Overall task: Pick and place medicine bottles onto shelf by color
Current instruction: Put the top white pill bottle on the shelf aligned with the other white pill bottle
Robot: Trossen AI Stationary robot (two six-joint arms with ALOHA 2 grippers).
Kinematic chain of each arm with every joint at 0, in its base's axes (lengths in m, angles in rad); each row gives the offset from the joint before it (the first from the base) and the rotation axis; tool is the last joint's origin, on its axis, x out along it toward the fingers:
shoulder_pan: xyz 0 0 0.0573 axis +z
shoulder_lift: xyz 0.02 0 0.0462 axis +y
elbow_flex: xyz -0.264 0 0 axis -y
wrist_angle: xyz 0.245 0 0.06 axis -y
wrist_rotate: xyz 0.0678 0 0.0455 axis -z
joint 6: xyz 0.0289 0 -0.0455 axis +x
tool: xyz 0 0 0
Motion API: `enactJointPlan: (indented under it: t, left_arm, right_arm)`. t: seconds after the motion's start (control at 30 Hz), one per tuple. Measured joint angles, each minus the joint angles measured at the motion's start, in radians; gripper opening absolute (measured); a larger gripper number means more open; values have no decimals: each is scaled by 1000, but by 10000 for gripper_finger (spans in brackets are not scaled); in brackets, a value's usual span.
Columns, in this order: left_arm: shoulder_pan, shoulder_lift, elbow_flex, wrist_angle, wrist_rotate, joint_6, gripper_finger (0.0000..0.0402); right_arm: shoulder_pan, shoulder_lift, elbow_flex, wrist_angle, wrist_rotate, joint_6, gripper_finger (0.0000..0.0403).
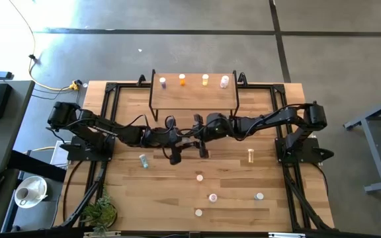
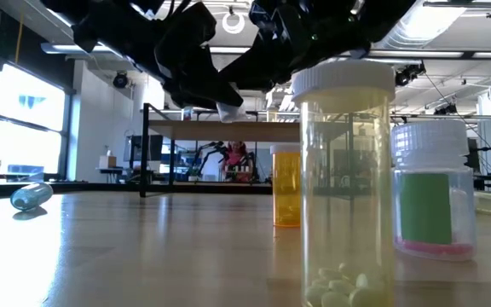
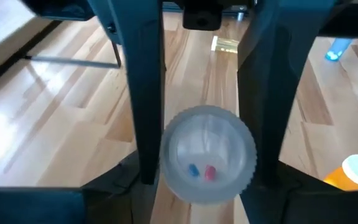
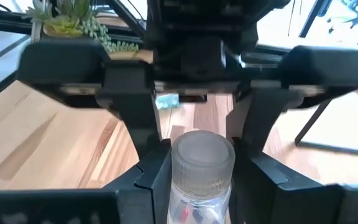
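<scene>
One small clear bottle (image 4: 199,180) with a ridged white cap sits between both my claws, above the middle of the table (image 1: 124,192). My left claw (image 3: 201,155) is opening and my right claw (image 4: 197,165) pinches it. Its bottom is cut off.

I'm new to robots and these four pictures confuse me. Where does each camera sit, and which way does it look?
High: overhead, looking down on shelf and both arms.
Low: at tabletop height, looking across; arms overhead.
Left wrist: past the left gripper at a clear bottle.
Right wrist: past the right gripper at that bottle, left gripper facing.
Both wrist views share that bottle.
</scene>
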Motion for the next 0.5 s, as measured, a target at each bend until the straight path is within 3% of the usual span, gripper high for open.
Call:
enactJointPlan:
  t: [0.23, 0.5]
  left_arm:
    - [-2, -1, 0, -17, -2, -21, 218]
    - [-2, -53, 1, -100, -2, 24, 219]
  right_arm:
    - [0, 0, -1, -48, 45, 11, 125]
    - [-2, -69, -2, -161, 137, 6, 125]
